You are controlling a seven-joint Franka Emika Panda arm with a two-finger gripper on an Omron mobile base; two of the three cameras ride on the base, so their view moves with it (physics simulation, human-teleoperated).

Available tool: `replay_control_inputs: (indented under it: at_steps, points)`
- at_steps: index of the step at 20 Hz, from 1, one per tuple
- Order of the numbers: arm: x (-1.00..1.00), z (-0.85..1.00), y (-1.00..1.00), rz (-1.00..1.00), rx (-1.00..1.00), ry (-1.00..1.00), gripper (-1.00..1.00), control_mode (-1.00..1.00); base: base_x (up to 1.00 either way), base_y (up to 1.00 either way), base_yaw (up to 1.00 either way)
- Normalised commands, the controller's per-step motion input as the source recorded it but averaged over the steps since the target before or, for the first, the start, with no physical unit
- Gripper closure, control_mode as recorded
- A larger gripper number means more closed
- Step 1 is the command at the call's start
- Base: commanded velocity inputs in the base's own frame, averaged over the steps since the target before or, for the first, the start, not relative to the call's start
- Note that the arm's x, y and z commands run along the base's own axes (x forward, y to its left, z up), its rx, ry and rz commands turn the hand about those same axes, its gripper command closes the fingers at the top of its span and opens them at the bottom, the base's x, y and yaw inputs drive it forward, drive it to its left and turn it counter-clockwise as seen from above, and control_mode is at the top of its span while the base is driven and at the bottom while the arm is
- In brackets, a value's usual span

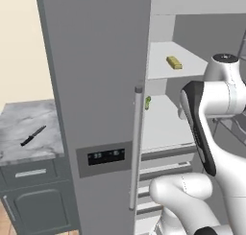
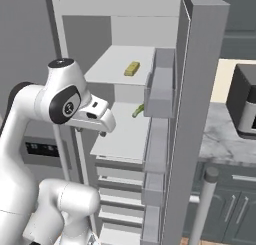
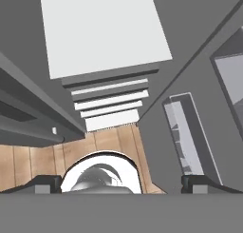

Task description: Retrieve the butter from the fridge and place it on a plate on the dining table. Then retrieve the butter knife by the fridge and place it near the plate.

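Fridge (image 1: 96,61) right door swung open, shelves exposed. Butter (image 1: 174,62) lies flat on upper shelf (image 2: 120,64), alone, well apart from small green item (image 2: 138,110) on shelf below. Your tool (image 2: 91,130) hangs at lower-shelf height, pointing down, spread wide, holding nothing. Butter likely light, stiff enough but soft-skinned and slick, so squeeze gently. You want pads across its short sides, mid-length, low on block. Butter knife (image 1: 32,135) waits on marble bench (image 1: 14,123) left of fridge.
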Motion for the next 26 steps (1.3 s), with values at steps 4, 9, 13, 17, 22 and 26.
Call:
replay_control_inputs:
  at_steps: [4, 9, 13, 17, 22, 26]
  points:
    - [0.0, 0.0, 0.0, 0.0, 0.0, 0.0, -1.0, 1.0, 0.16, -0.32, -0.04]
    - [0.0, 0.0, 0.0, 0.0, 0.0, 0.0, -1.0, 1.0, 0.46, -0.27, -0.02]
    - [0.0, 0.0, 0.0, 0.0, 0.0, 0.0, -1.0, 1.0, 0.48, -0.03, 0.0]
    - [0.0, 0.0, 0.0, 0.0, 0.0, 0.0, -1.0, 1.0, 0.42, -0.21, 0.0]
    - [0.0, 0.0, 0.0, 0.0, 0.0, 0.0, -1.0, 1.0, 0.48, -0.44, 0.0]
    - [0.0, 0.0, 0.0, 0.0, 0.0, 0.0, -1.0, 1.0, 0.25, -0.24, 0.0]
